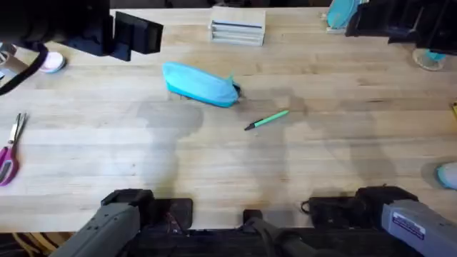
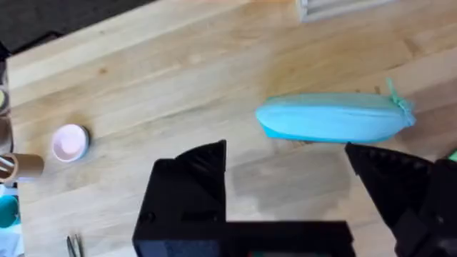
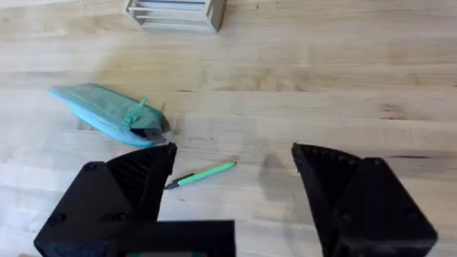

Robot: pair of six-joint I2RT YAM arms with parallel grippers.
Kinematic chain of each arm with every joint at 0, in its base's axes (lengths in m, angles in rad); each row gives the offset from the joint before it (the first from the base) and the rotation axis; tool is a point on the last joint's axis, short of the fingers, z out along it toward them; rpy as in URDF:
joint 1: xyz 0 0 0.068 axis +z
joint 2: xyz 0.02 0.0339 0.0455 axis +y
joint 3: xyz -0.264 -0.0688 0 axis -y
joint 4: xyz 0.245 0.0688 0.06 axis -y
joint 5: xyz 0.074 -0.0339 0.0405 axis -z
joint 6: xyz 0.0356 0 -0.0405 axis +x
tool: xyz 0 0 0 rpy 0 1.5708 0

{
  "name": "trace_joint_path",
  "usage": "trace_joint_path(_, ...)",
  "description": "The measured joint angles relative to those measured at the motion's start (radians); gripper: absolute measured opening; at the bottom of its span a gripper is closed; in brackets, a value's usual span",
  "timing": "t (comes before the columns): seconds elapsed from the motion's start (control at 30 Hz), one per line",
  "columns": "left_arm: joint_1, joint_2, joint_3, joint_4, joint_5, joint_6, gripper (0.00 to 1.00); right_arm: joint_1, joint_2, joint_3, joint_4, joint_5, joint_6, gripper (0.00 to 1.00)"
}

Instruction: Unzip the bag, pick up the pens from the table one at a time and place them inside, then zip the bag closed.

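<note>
Toward the far middle of the pale plank table (image 1: pixel 214 164), the soft turquoise pouch (image 1: pixel 201 84) lies lengthwise left-to-right, zip tab (image 1: pixel 232 82) rightward, ahead of both wide-open, empty grippers, left gripper (image 2: pixel 285 171) nearer, right gripper (image 3: pixel 234 168) nearer the slim green pen (image 1: pixel 267 119).

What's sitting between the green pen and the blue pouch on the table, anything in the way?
Nothing visible. The pen lies on bare table just off the pouch, near its pull-tab end, with only wood between them. The scissors and the stacked box sit well away from that path.
</note>
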Motion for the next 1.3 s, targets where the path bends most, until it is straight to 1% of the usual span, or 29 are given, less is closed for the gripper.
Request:
trace_joint_path(0.1,0.000,0.022,0.000,-0.004,0.008,0.023,0.990,0.000,0.000,0.000,-0.002,0.000,0.009,0.995)
trace_joint_path(0.17,0.000,0.032,0.000,-0.010,0.010,0.062,0.990,0.000,0.000,0.000,-0.003,0.000,0.012,0.995)
trace_joint_path(0.27,0.000,0.052,0.000,-0.006,0.014,0.178,0.991,0.000,0.000,0.000,-0.003,0.000,0.015,0.995)
trace_joint_path(0.43,0.001,0.104,0.000,0.009,0.028,0.426,0.991,0.000,0.000,0.000,-0.003,0.000,0.015,0.996)
trace_joint_path(0.5,0.008,0.130,0.000,0.010,0.040,0.527,0.990,0.000,0.000,0.000,-0.004,0.000,0.015,0.996)
trace_joint_path(0.6,0.044,0.170,0.000,0.010,0.077,0.669,0.991,0.000,0.000,0.000,-0.004,0.000,0.015,0.996)
trace_joint_path(0.67,0.085,0.200,0.000,0.014,0.119,0.750,0.990,0.000,0.000,0.000,-0.004,0.000,0.015,0.996)
trace_joint_path(0.73,0.138,0.231,0.000,0.021,0.182,0.814,0.991,0.000,0.000,0.000,-0.006,0.000,0.015,0.996)
trace_joint_path(0.83,0.225,0.274,0.000,0.044,0.303,0.870,0.991,0.000,0.000,0.000,-0.008,0.000,0.015,0.996)
trace_joint_path(0.87,0.257,0.290,0.000,0.059,0.355,0.884,0.992,0.000,0.001,0.000,-0.010,0.000,0.015,0.996)
trace_joint_path(0.9,0.313,0.321,0.000,0.088,0.448,0.906,0.993,0.000,0.008,0.000,-0.016,0.000,0.015,0.996)
trace_joint_path(0.93,0.331,0.341,0.000,0.086,0.492,0.916,0.993,0.000,0.027,0.000,-0.022,0.000,0.015,0.995)
trace_joint_path(1.0,0.331,0.352,0.000,0.072,0.518,0.923,0.993,0.000,0.044,0.000,-0.023,0.000,0.015,0.996)
trace_joint_path(1.13,0.322,0.383,0.001,0.093,0.563,0.938,0.992,0.000,0.075,0.000,-0.028,0.000,0.015,0.996)
trace_joint_path(1.3,0.314,0.463,0.002,0.065,0.600,1.016,0.991,0.000,0.092,0.000,-0.028,0.000,0.015,0.996)
